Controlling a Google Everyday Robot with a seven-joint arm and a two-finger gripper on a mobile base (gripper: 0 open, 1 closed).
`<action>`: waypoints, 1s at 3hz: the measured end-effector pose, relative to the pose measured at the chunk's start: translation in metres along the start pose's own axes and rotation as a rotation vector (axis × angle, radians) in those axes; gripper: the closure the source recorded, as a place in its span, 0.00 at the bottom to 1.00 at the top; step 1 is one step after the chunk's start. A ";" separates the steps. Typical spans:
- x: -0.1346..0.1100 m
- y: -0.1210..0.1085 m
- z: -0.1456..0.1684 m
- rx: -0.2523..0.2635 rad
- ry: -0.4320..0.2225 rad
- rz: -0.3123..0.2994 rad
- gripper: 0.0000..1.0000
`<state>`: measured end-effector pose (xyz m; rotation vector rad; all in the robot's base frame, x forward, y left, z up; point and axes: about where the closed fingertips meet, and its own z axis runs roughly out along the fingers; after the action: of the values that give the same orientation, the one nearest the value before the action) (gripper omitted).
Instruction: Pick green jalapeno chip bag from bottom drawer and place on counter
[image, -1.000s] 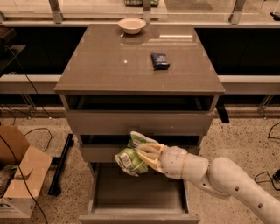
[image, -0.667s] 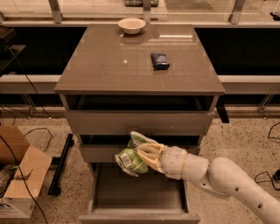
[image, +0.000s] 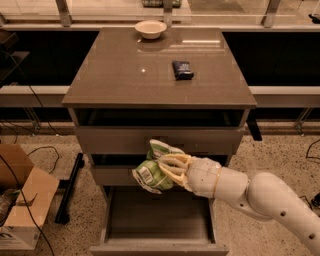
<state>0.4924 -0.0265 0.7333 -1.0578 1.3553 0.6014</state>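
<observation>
Green jalapeno chip bag (image: 152, 172): pinched by the hand (image: 167, 167) and held in the air in front of the middle drawer (image: 112, 175), above the open bottom drawer (image: 157, 217). It touches neither the drawer floor nor the counter (image: 130, 75).
Hand: just right of the bag, at the height of the middle drawer. Its fingers (image: 172, 161) are pressed together on the crumpled bag from the right side.
Bottom drawer: pulled out wide toward the camera, below the bag.
Counter: well above the hand. A dark blue packet (image: 183, 69) lies right of its middle, and a small bowl (image: 150, 28) stands at its far edge.
Step in hand: by my judgement the pick is done, and the carry up to the counter is the present step.
Next move: the hand should come away from the cabinet front, rise past the top drawer (image: 120, 140) and the overhanging counter edge, then go forward and set the bag down apart from the packet.
</observation>
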 end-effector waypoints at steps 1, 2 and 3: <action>-0.054 -0.015 -0.018 0.033 -0.043 -0.127 1.00; -0.114 -0.033 -0.027 0.056 -0.061 -0.248 1.00; -0.171 -0.060 -0.023 0.072 -0.041 -0.354 1.00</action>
<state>0.5029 -0.0352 0.9157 -1.1850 1.1105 0.3081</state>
